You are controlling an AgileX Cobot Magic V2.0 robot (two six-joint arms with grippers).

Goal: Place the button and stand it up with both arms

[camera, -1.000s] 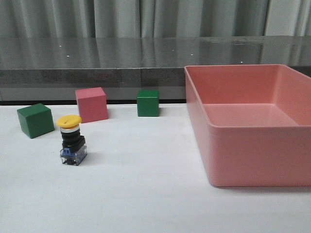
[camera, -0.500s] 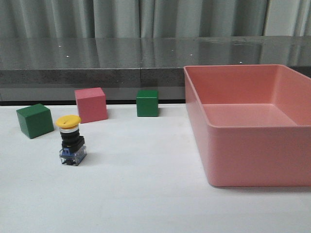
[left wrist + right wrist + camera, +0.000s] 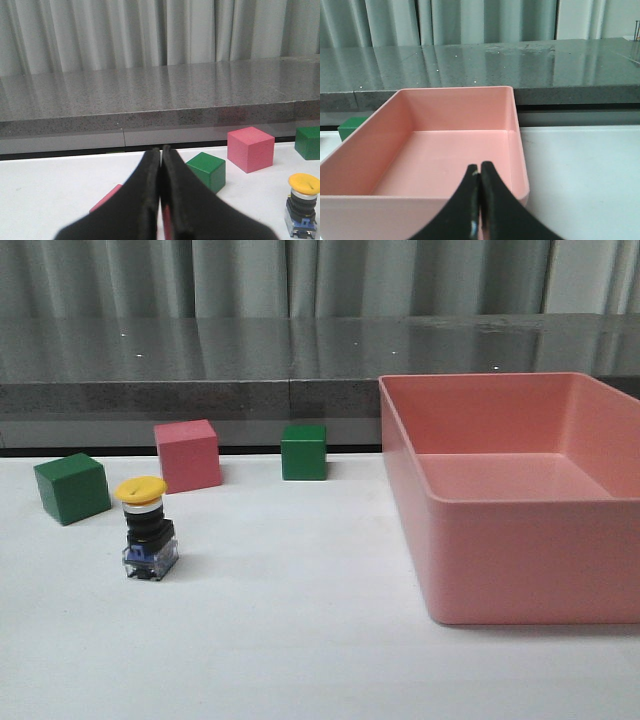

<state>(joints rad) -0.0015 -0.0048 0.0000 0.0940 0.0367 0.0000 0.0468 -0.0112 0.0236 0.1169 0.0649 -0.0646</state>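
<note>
The button (image 3: 148, 530) stands upright on the white table at the left, yellow cap up, black body and clear-blue base below. It also shows at the edge of the left wrist view (image 3: 302, 205). Neither arm appears in the front view. My left gripper (image 3: 161, 150) is shut and empty, well back from the button. My right gripper (image 3: 479, 167) is shut and empty, in front of the near wall of the pink bin (image 3: 512, 130).
A green cube (image 3: 72, 487), a pink cube (image 3: 188, 455) and a second green cube (image 3: 304, 451) sit behind the button. The large pink bin (image 3: 500, 570) fills the right side. A flat pink piece (image 3: 107, 197) lies by the left fingers. A grey ledge runs behind.
</note>
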